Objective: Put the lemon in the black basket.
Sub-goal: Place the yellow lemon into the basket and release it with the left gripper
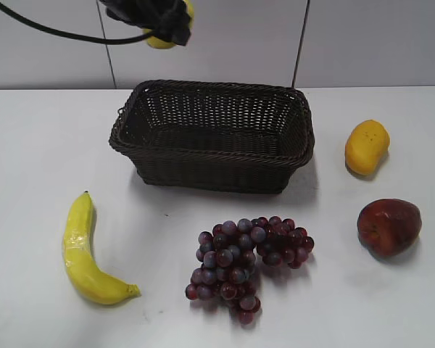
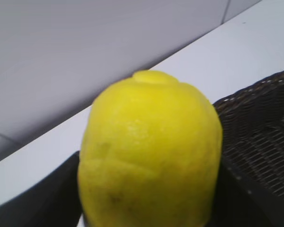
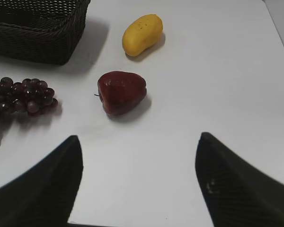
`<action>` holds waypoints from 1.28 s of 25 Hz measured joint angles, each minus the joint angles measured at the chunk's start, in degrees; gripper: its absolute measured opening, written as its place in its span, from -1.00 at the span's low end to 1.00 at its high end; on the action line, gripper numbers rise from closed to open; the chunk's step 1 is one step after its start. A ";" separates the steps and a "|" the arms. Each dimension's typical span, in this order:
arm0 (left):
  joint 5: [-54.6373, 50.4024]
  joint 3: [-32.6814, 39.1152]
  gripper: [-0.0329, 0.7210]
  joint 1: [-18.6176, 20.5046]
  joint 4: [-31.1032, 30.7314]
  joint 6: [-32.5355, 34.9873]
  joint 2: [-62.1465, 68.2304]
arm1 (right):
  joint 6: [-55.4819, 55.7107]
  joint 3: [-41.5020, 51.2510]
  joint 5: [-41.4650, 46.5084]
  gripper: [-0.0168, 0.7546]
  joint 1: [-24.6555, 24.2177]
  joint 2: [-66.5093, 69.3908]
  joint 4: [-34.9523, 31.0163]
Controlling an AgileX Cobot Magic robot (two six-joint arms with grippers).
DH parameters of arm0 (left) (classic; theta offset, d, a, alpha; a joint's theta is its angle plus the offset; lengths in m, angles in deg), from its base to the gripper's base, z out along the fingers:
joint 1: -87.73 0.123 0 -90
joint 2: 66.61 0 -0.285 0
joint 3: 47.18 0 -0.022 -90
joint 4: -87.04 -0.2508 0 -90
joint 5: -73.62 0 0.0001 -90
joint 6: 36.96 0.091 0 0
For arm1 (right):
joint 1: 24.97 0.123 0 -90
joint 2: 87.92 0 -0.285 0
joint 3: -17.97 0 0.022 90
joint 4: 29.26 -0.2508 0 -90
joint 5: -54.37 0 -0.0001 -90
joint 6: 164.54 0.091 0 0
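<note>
My left gripper [image 1: 167, 27] is shut on the lemon [image 1: 159, 41] and holds it high at the top of the exterior view, above and behind the back left of the black basket [image 1: 212, 135]. In the left wrist view the yellow lemon [image 2: 151, 156] fills the frame between the dark jaws, with the basket's woven rim [image 2: 260, 137] at the right. The basket's inside shows nothing in it. My right gripper [image 3: 138, 156] is open and empty over bare table, out of the exterior view. A basket corner [image 3: 35, 28] shows in the right wrist view.
A banana [image 1: 83, 250] lies front left. A bunch of purple grapes [image 1: 248, 257] lies in front of the basket. An orange-yellow mango [image 1: 367, 146] and a dark red apple [image 1: 389, 225] lie at the right. A grey wall stands behind the white table.
</note>
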 joint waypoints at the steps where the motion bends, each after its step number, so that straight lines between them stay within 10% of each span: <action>1: 1.23 0.00 0.54 -0.88 0.00 0.00 0.97 | 0.00 0.00 0.00 0.50 0.00 0.00 0.00; 17: -0.12 0.00 0.53 -4.34 0.57 0.17 12.57 | 0.00 0.00 0.00 0.50 0.00 0.00 0.00; 25: -9.54 0.00 0.84 -4.34 3.33 0.22 9.93 | 0.00 0.00 0.00 0.50 0.00 0.00 0.00; 32: -17.29 -0.30 0.74 -0.17 3.73 -2.60 1.45 | 0.00 0.00 0.00 0.50 0.00 0.00 0.00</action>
